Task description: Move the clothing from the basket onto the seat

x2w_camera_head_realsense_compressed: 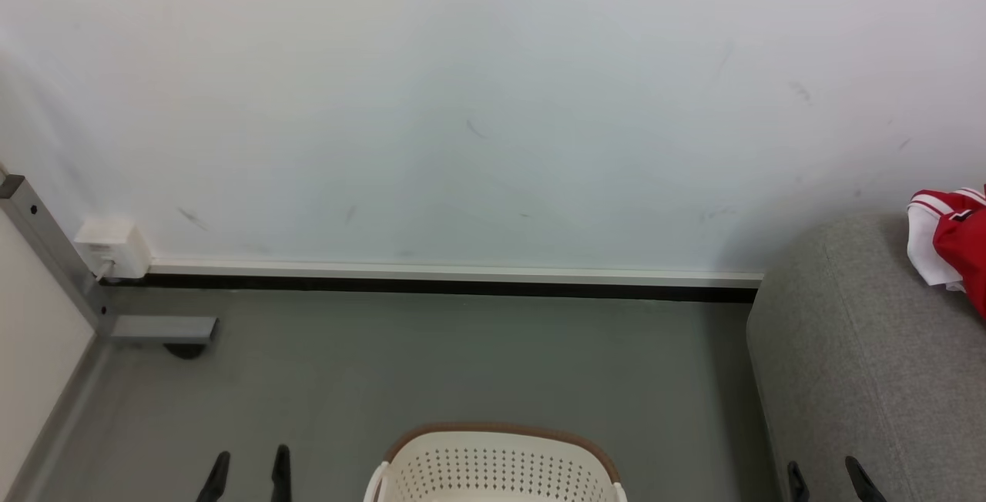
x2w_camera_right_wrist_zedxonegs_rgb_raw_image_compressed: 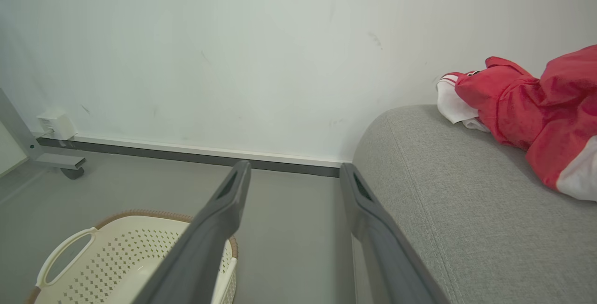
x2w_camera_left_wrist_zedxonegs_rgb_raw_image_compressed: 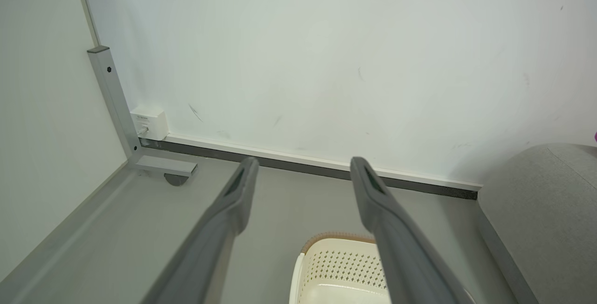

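While left gripper (x2w_camera_head_realsense_compressed: 252,453) and right gripper (x2w_camera_head_realsense_compressed: 822,465) hang spread and empty, we record: clothing (x2w_camera_head_realsense_compressed: 955,244) lying on the seat (x2w_camera_head_realsense_compressed: 847,363); basket (x2w_camera_head_realsense_compressed: 493,467) on floor (x2w_camera_head_realsense_compressed: 462,363) between grippers. We judge its hidden bottom wants checking first.

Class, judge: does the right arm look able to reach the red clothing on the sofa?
Probably yes: the open right end effector hangs near the sofa, and nothing stands between it and the clothing on top.

We hold our right gripper (x2w_camera_right_wrist_zedxonegs_rgb_raw_image_compressed: 295,169) with its fingers spread wide and nothing between them, just beside the seat (x2w_camera_right_wrist_zedxonegs_rgb_raw_image_compressed: 466,210). The red clothing (x2w_camera_right_wrist_zedxonegs_rgb_raw_image_compressed: 522,103) lies on the seat. The basket (x2w_camera_right_wrist_zedxonegs_rgb_raw_image_compressed: 112,252) stands on the floor (x2w_camera_right_wrist_zedxonegs_rgb_raw_image_compressed: 289,238), apart from the seat's rounded end.
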`<state>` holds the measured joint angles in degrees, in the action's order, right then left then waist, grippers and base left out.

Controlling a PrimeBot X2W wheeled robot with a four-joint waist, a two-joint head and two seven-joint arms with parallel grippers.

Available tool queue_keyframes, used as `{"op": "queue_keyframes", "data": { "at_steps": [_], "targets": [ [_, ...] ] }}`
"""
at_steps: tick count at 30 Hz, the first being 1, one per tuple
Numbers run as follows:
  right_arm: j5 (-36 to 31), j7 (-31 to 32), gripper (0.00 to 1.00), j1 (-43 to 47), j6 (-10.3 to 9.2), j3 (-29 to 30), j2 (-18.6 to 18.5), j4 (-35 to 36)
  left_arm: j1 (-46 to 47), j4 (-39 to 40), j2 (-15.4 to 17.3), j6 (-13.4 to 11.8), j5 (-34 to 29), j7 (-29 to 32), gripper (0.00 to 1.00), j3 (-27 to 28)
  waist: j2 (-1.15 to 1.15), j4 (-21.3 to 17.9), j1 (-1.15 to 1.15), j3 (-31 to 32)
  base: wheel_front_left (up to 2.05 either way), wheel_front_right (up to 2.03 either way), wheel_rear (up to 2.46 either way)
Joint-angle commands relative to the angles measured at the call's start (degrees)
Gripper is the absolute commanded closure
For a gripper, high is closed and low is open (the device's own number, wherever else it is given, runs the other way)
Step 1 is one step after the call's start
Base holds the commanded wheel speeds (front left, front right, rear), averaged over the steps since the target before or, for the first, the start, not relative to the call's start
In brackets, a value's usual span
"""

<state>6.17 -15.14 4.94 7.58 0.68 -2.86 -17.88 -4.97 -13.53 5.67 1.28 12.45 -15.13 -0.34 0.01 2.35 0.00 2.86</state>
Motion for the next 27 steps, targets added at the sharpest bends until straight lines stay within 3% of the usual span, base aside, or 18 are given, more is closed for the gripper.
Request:
{"op": "queue_keyframes", "data": {
  "at_steps": [1, 11, 27],
  "targets": [
    [0.4, 0.0, 0.00, 0.3, -0.17, 0.1, -0.1, -0.2, -0.7, 0.2, -0.4, 0.4, -0.8, 0.0, 0.00, 0.7, -0.01, -0.1, 0.00, 0.1, 0.00, 0.00, 0.00],
    [0.5, 0.0, 0.00, -0.4, -0.17, 0.5, -0.1, 0.4, -0.6, 0.0, -2.0, 3.6, -3.0, 0.0, 0.00, 2.0, -0.01, -0.1, 0.00, 0.5, 0.00, 0.00, 0.00],
    [0.2, 0.0, 0.00, -0.7, -0.18, 0.9, -0.1, 0.5, 0.2, -0.5, -2.5, 5.3, -3.9, 0.0, 0.00, 2.3, -0.01, 0.4, 0.00, 0.9, 0.00, 0.00, 0.00]
  ]
}}
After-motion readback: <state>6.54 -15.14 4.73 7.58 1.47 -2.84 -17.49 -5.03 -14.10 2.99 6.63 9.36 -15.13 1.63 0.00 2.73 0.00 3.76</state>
